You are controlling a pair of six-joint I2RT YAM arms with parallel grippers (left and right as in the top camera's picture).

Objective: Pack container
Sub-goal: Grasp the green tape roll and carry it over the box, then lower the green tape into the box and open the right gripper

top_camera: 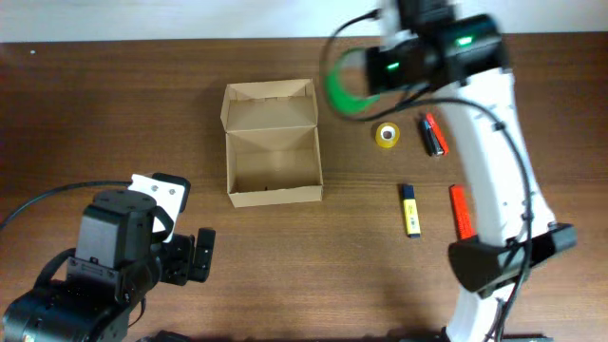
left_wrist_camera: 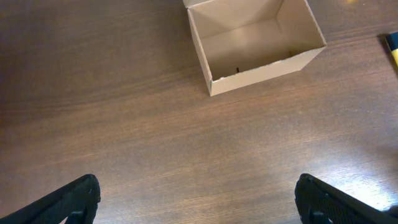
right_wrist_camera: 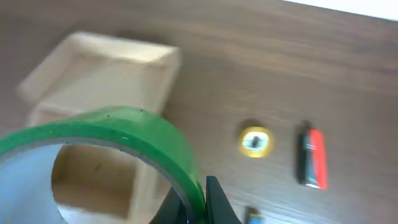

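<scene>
The container (top_camera: 273, 157) is an open brown cardboard box with its flap lid folded back, empty inside; it also shows as the container (left_wrist_camera: 255, 43) and the blurred container (right_wrist_camera: 99, 106). My right gripper (right_wrist_camera: 198, 202) is shut on the wall of a green tape roll (right_wrist_camera: 124, 140), held in the air. From overhead the green tape roll (top_camera: 344, 87) hangs just right of the box's back corner, under my right gripper (top_camera: 366, 81). My left gripper (left_wrist_camera: 199, 199) stands wide open over bare table, near the front left; its fingers (top_camera: 199, 255) hold nothing.
On the table right of the box lie a small yellow tape roll (top_camera: 387, 135), a red and black stapler (top_camera: 434, 135), a yellow and blue marker (top_camera: 409, 209) and a red box cutter. The right arm's white link (top_camera: 494, 152) spans above them.
</scene>
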